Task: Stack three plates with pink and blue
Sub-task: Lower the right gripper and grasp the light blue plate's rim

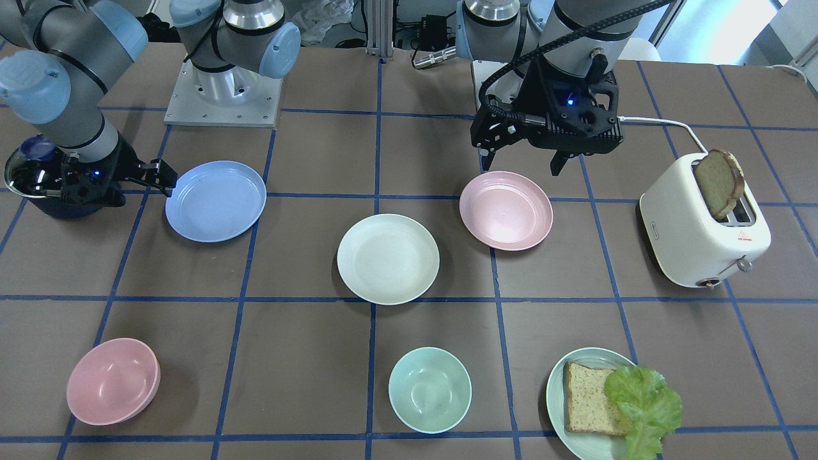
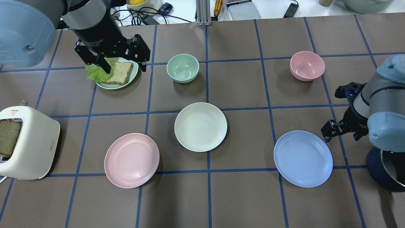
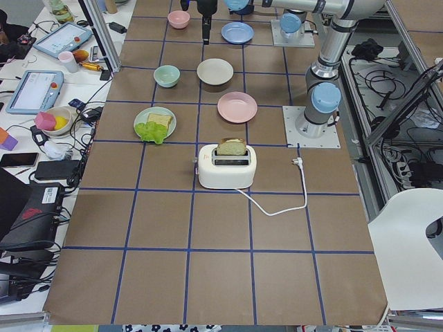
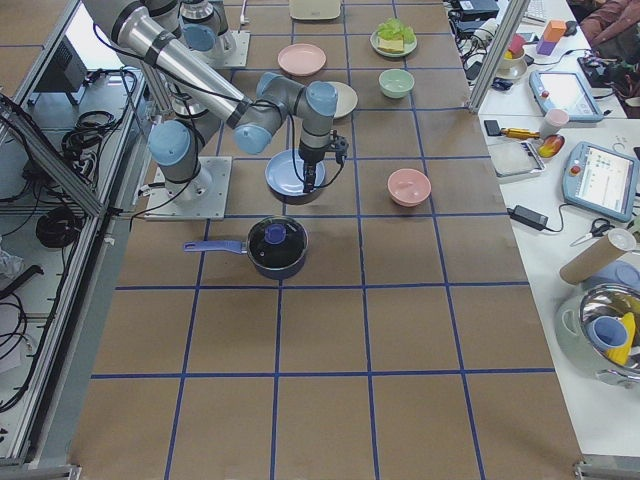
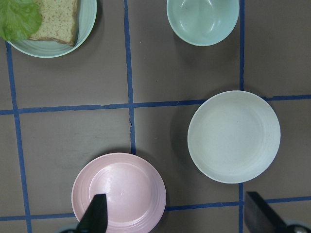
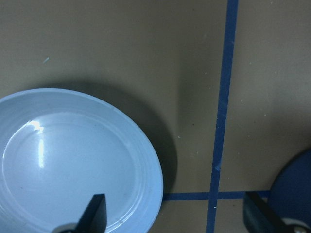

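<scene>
Both grippers gape wide and empty: the left gripper (image 5: 177, 216) hovers above the round pink plastic plate (image 5: 119, 191), and the right gripper (image 6: 176, 216) hovers near the rim of the round blue plastic plate (image 6: 73, 155). Each plate lies flat on the tabletop (image 5: 58, 126).

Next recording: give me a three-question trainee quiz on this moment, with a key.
1. True or false: the pink plate already lies on the blue plate.
2. What sticks out of the toaster? A a bread slice; B a bagel; C nothing.
3. Fill in: the right gripper hovers, open, beside the ___ plate.
Key: 1 false; 2 A; 3 blue.
</scene>
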Controlling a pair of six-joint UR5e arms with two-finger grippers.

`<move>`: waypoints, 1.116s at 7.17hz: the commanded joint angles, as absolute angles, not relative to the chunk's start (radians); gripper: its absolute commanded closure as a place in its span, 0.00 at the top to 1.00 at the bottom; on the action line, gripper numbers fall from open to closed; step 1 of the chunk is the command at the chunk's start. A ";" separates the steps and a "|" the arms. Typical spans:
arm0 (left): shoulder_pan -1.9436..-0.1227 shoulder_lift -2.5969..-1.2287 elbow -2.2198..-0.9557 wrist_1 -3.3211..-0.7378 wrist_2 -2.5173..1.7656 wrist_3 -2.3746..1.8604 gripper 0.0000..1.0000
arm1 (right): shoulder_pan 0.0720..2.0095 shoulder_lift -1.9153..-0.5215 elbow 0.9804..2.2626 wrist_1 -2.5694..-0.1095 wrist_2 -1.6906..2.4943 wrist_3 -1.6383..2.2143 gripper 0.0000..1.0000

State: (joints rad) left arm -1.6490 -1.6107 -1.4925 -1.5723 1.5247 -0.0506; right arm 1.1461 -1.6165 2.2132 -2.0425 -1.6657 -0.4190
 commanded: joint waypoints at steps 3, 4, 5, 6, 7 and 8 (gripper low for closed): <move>-1.649 -1.611 -1.493 -1.575 1.525 -0.051 1.00 | 1.048 -1.615 2.305 -2.057 -1.570 -0.465 0.98; -1.651 -1.612 -1.500 -1.577 1.523 -0.051 1.00 | 1.033 -1.614 2.315 -2.084 -1.559 -0.471 0.99; -1.666 -1.621 -1.535 -1.585 1.522 -0.063 1.00 | 1.028 -1.609 2.315 -2.091 -1.551 -0.472 0.98; -1.680 -1.594 -1.595 -1.600 1.526 -0.063 1.00 | 1.025 -1.606 2.315 -2.098 -1.517 -0.474 0.98; -1.695 -1.600 -1.680 -1.597 1.528 -0.081 1.00 | 1.025 -1.606 2.319 -2.115 -1.516 -0.471 0.95; -1.745 -1.598 -1.786 -1.507 1.557 -0.106 1.00 | 1.025 -1.605 2.322 -2.118 -1.517 -0.468 0.89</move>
State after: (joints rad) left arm -1.7010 -1.6005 -1.6728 -1.5724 1.5342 -0.0813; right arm 1.0257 -1.6063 2.3183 -2.1090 -1.5212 -0.4709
